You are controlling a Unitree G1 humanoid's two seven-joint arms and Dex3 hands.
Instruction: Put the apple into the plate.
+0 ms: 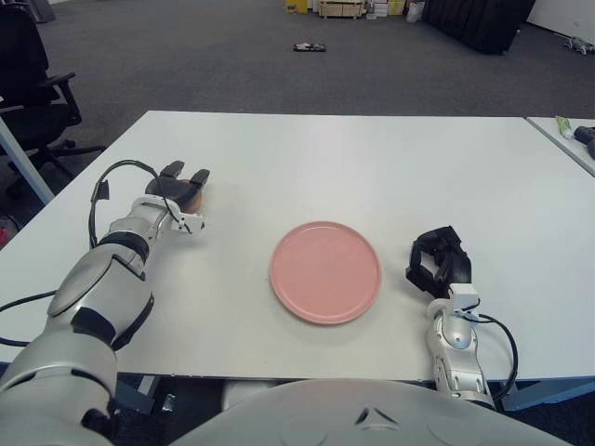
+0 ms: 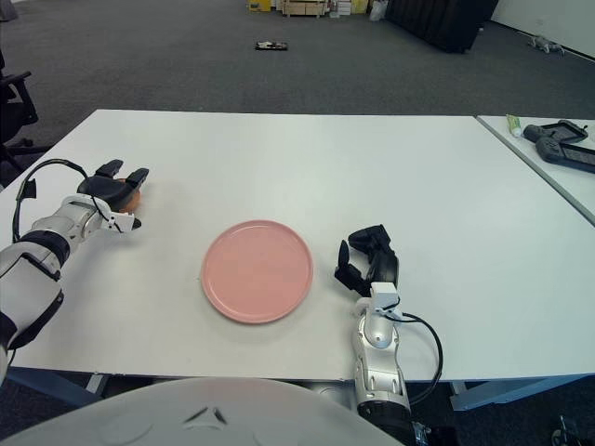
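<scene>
A: Apple [image 1: 193,192]? Near the counter's left edge, under the left hand [image 1: 177,192], fingers draped over it, not visibly clamped
B: Step: grasping. Next: close, lift, carry to plate [image 1: 325,271]

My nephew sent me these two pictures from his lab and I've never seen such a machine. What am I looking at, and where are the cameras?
This is a humanoid robot seen through its own head: two side-by-side cameras, like eyes, look down at a white table, so both pictures show one scene. The silver arms at the bottom are its own. Its left hand sits over a reddish apple near the table's left side, fingers around it, though I cannot tell whether it grips it firmly. Its right hand, fingers curled and empty, shows just right of a pink plate in the middle. The plate is empty; the apple is meant to go there.
</scene>
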